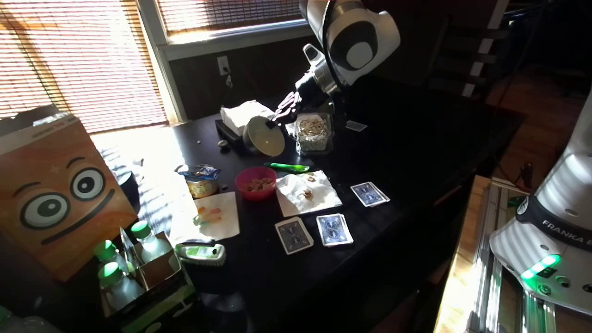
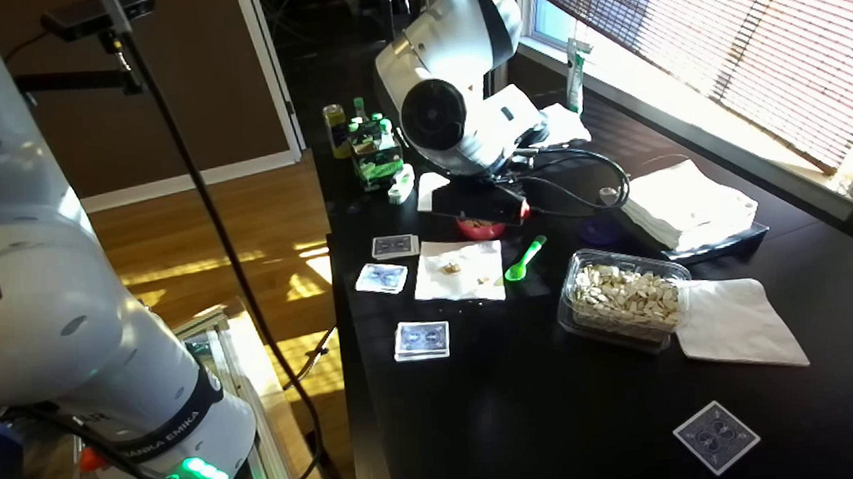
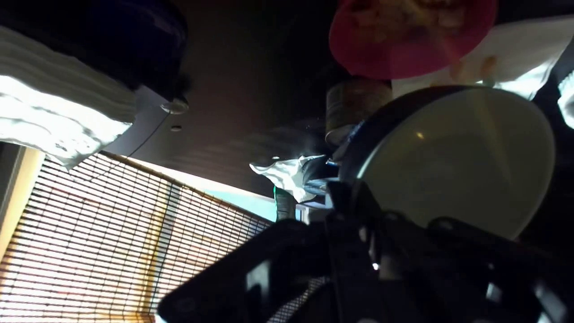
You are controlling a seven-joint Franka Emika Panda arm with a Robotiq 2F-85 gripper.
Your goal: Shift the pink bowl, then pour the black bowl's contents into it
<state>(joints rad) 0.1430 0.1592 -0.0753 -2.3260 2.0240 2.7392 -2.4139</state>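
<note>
The pink bowl (image 1: 256, 195) stands upright on the table with tan pieces in it. It also shows in an exterior view (image 2: 481, 231), partly behind the arm, and at the top of the wrist view (image 3: 399, 65). My gripper (image 3: 354, 195) is shut on the rim of the black bowl (image 3: 453, 157), which has a dark outside and a pale inside. The black bowl (image 1: 264, 137) is held tilted in the air, behind and above the pink bowl. Its inside shows no contents. The arm hides the gripper and black bowl in an exterior view.
A clear container (image 2: 568, 312) of pale seeds, a green spoon (image 1: 286, 167) and a napkin (image 1: 291, 207) with small pieces lie near the pink bowl. A can (image 1: 202, 188), napkin stack (image 2: 690, 205), brush (image 1: 201, 253), bottle carrier (image 1: 152, 273) and card piles (image 1: 334, 230) stand around.
</note>
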